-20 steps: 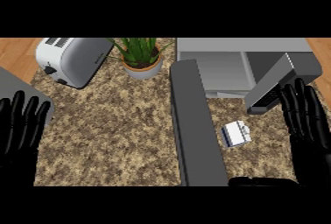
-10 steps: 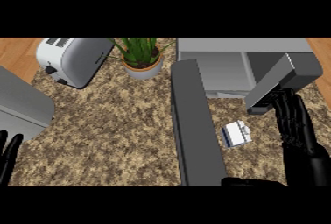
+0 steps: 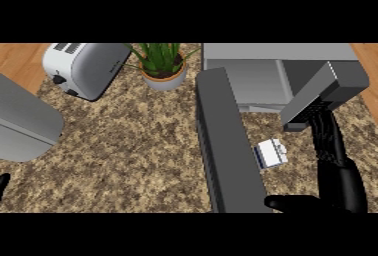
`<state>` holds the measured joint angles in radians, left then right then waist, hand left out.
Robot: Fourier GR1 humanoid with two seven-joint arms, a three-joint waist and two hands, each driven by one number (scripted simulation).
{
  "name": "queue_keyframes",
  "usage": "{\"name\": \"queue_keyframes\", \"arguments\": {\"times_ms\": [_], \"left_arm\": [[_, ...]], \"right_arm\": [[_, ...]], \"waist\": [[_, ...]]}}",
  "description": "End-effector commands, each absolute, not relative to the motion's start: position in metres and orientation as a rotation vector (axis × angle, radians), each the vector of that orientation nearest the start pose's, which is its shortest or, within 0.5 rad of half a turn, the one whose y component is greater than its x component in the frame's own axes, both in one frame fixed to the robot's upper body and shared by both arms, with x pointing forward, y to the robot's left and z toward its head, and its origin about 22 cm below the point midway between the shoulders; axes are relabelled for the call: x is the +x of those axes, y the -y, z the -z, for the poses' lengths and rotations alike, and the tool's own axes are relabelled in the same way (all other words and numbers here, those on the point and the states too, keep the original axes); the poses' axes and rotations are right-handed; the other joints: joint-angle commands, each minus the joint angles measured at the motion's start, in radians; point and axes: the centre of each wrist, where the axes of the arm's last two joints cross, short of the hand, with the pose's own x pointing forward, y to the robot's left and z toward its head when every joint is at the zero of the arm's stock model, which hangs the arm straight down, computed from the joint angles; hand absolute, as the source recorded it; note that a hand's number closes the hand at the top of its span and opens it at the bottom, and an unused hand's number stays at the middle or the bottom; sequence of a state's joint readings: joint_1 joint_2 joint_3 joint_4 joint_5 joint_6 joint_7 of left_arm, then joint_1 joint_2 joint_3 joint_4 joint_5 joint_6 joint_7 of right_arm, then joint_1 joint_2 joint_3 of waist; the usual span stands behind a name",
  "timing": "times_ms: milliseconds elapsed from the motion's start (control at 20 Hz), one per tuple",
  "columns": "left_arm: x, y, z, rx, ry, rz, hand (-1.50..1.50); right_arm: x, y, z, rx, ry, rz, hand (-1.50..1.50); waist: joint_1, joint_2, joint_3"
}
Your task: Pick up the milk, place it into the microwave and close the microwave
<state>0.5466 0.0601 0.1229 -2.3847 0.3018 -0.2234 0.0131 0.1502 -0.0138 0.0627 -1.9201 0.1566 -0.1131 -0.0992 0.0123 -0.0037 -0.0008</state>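
The milk (image 3: 271,152), a small white and blue carton, lies on the speckled counter just right of the open microwave door (image 3: 227,145), a long dark grey bar that runs toward me. The microwave (image 3: 258,75) stands at the back right with its grey cavity showing. My right hand (image 3: 332,150) is to the right of the milk and apart from it, open, with its fingers straight and pointing away from me and its thumb (image 3: 295,204) stretched left below the carton. Of my left hand (image 3: 2,182) only a black sliver shows at the lower left edge.
A grey slab (image 3: 325,95) slants over the microwave's right side, above my right fingertips. A silver toaster (image 3: 85,67) and a potted plant (image 3: 164,67) stand at the back left. A large rounded grey shape (image 3: 22,125) covers the left edge.
My left hand has sunk almost out of view at the lower left while the grey shape grew in from the left. My right hand shifted left toward the milk and lower.
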Motion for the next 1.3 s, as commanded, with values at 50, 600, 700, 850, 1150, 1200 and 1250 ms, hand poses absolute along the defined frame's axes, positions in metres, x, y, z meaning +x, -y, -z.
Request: {"name": "queue_keyframes", "arguments": {"times_ms": [50,600,700,850,1150,1200,1250], "left_arm": [[0.067,-0.279,-0.14,-0.109,1.987,-0.063,-1.5],[0.051,-0.288,-0.129,-0.103,1.963,-0.06,-1.5],[0.049,-0.287,-0.131,-0.107,1.982,-0.058,-1.5],[0.056,-0.292,-0.113,-0.114,1.967,-0.089,-1.5],[0.046,-0.297,-0.125,-0.114,1.979,-0.049,-1.5],[0.042,-0.291,-0.12,-0.111,1.973,-0.08,-1.5],[0.038,-0.293,-0.13,-0.111,1.965,-0.045,-1.5]], "right_arm": [[0.202,0.248,-0.024,-0.339,1.794,0.002,-1.5],[0.201,0.272,0.078,-0.378,1.692,-0.011,-1.5],[0.193,0.283,0.093,-0.39,1.69,-0.014,-1.5],[0.191,0.27,0.116,-0.382,1.66,-0.077,-1.5],[0.208,0.3,0.134,-0.421,1.643,-0.101,-1.5],[0.207,0.299,0.136,-0.428,1.652,-0.098,-1.5],[0.2,0.3,0.143,-0.403,1.663,-0.093,-1.5]], "waist": [[0.008,0.0,0.001],[0.013,0.003,0.002],[0.013,0.002,0.003],[0.007,0.004,0.002],[0.017,0.005,0.003],[0.015,0.004,0.003],[0.014,0.004,0.003]]}}
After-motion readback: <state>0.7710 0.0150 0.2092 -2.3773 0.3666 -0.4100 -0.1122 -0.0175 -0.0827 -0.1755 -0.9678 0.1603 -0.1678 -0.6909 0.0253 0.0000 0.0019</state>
